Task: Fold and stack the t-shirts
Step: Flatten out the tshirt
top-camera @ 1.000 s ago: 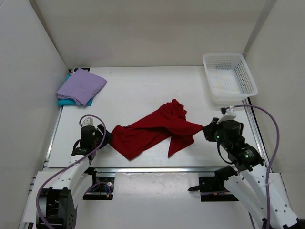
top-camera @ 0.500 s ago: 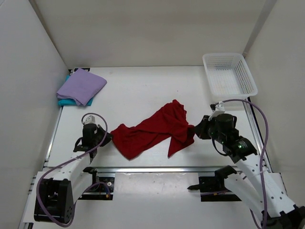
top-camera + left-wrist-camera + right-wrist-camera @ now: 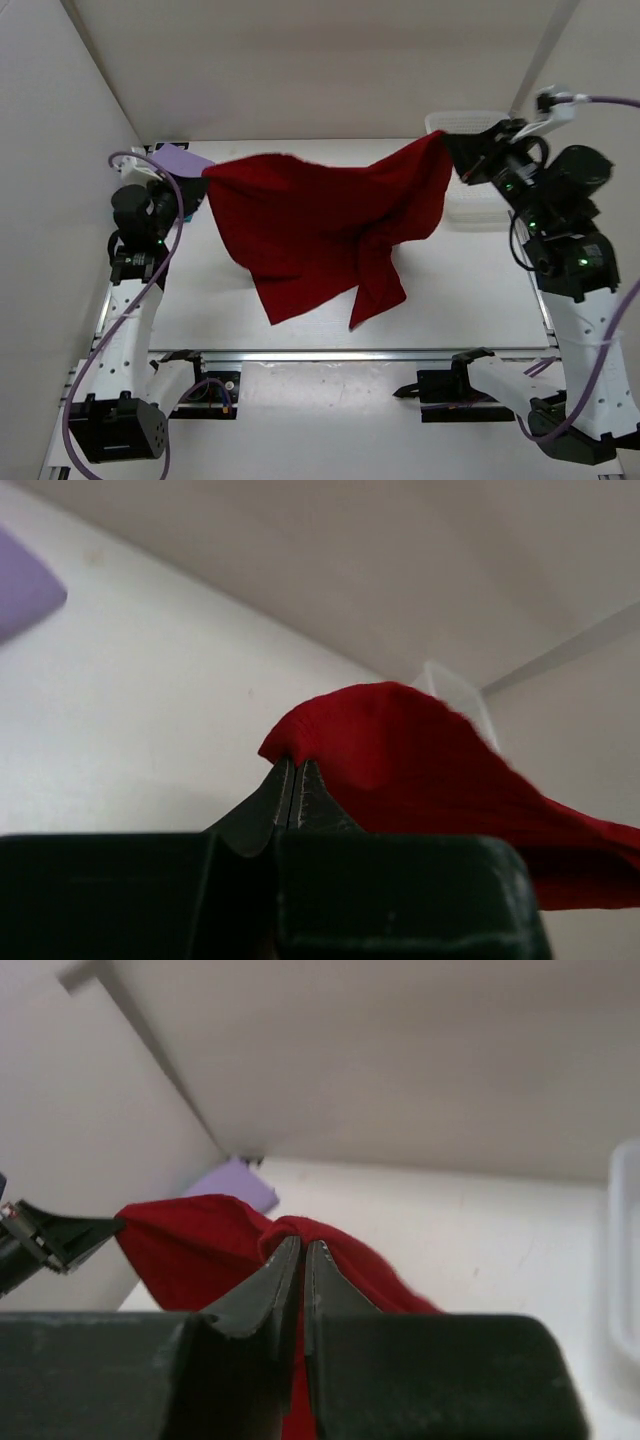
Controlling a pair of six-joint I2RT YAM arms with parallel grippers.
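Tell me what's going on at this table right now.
Both arms are holding the dark red t-shirt up off the table, spread out between them. The left gripper is shut on one top corner and the right gripper is shut on the other, with the rest of the cloth hanging down. A folded lavender t-shirt lies at the far left corner. The white basket sits at the far right, partly hidden by the right arm.

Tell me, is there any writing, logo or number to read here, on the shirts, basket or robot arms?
No readable text in any view: the dark red t-shirt, lavender t-shirt, white mesh basket, left arm and right arm show no print, label or number.
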